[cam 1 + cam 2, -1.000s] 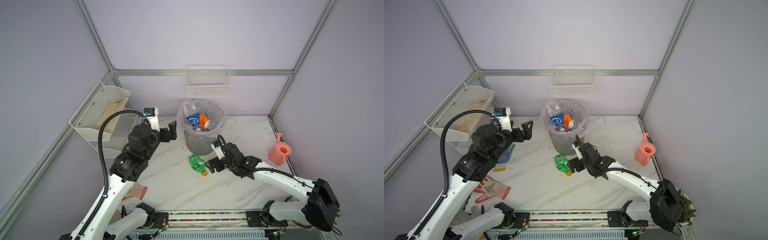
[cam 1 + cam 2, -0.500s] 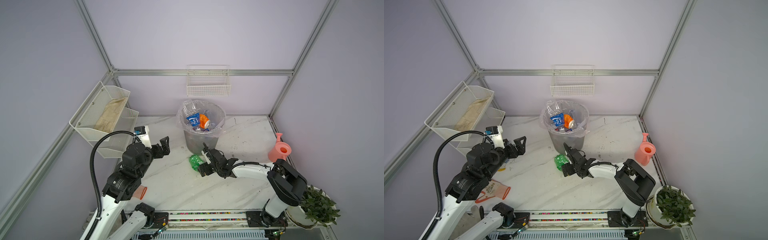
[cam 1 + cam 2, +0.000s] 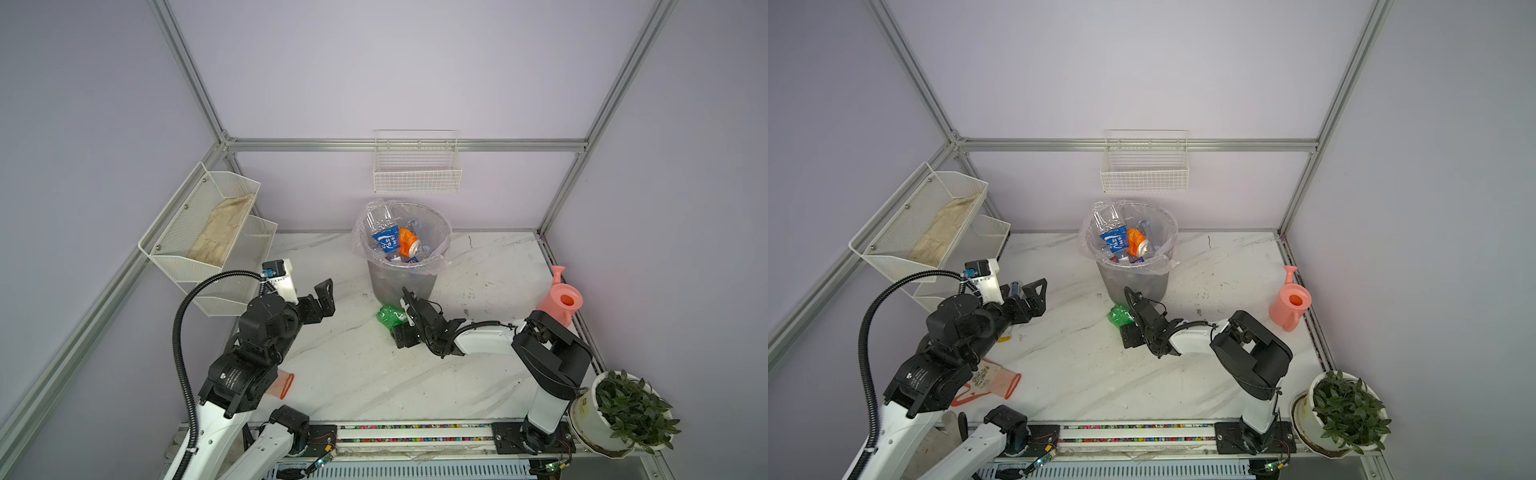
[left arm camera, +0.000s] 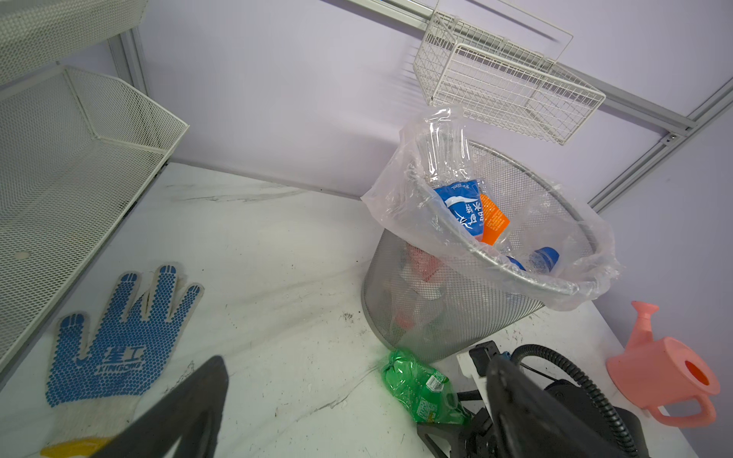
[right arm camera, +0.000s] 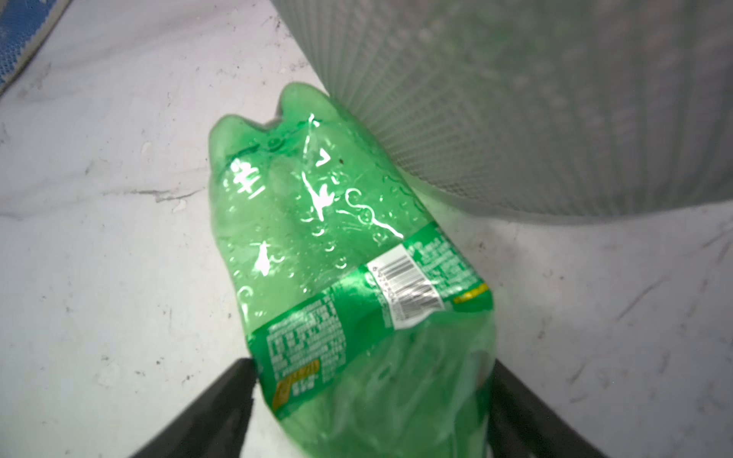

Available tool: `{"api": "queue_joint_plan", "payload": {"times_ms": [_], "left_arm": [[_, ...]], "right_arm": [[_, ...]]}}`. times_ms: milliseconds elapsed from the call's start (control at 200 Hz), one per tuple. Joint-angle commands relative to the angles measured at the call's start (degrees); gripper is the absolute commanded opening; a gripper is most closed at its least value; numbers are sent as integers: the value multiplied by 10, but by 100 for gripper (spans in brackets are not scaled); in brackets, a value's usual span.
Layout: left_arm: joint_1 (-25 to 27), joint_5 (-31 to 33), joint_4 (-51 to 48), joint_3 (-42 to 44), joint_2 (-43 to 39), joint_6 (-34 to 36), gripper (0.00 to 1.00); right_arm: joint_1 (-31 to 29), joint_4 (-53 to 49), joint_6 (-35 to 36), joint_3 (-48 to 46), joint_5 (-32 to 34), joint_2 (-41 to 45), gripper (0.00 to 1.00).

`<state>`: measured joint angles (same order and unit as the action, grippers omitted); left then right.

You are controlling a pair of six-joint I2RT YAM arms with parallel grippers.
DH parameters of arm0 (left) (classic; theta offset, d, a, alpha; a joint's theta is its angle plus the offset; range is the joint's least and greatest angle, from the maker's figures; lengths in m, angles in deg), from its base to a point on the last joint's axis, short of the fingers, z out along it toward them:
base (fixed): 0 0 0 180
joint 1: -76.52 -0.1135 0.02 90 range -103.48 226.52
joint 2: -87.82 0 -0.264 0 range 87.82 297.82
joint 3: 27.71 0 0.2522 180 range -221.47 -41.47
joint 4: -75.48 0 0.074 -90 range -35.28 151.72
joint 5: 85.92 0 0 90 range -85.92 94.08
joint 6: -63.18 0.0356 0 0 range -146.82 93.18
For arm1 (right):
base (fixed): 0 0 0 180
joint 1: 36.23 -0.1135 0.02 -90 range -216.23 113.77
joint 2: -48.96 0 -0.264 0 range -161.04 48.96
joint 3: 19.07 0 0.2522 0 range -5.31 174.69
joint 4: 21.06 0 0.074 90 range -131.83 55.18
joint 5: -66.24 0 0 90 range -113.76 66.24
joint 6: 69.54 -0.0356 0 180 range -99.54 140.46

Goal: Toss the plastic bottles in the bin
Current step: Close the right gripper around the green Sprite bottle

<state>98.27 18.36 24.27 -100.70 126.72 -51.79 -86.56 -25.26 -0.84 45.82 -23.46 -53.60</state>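
While bin [image 3: 400,286] holds bottles [image 3: 390,240], green bottle [image 3: 389,316] beside

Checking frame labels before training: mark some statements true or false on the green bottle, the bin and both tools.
1. The green bottle lies on the table beside the bin. True.
2. The green bottle sits between the fingers of the right tool. True.
3. The left tool holds a bottle. False: it is open and empty.
4. The bin is empty. False: a blue-labelled bottle and others lie in it.
5. The pink watering can is tipped over. False: it stands upright.
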Motion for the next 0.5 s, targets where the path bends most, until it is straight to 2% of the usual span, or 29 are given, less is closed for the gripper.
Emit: {"api": "queue_joint_plan", "payload": {"times_ms": [0,45,160,320,495], "left_arm": [[-4,7,8,17,-3,-9,100],[-4,7,8,17,-3,-10,100],[-4,7,8,19,-7,-10,100],[-4,8,9,19,-10,-11,100],[-4,9,8,16,-19,-14,100]], "right_arm": [[-6,11,-15,-8,1,-5,67],[-7,9,-16,-9,1,-1,62],[-10,3,-19,-19,4,19,54],[-15,-9,-23,-30,5,59,32],[-54,-39,-23,-19,25,110,16]]}}
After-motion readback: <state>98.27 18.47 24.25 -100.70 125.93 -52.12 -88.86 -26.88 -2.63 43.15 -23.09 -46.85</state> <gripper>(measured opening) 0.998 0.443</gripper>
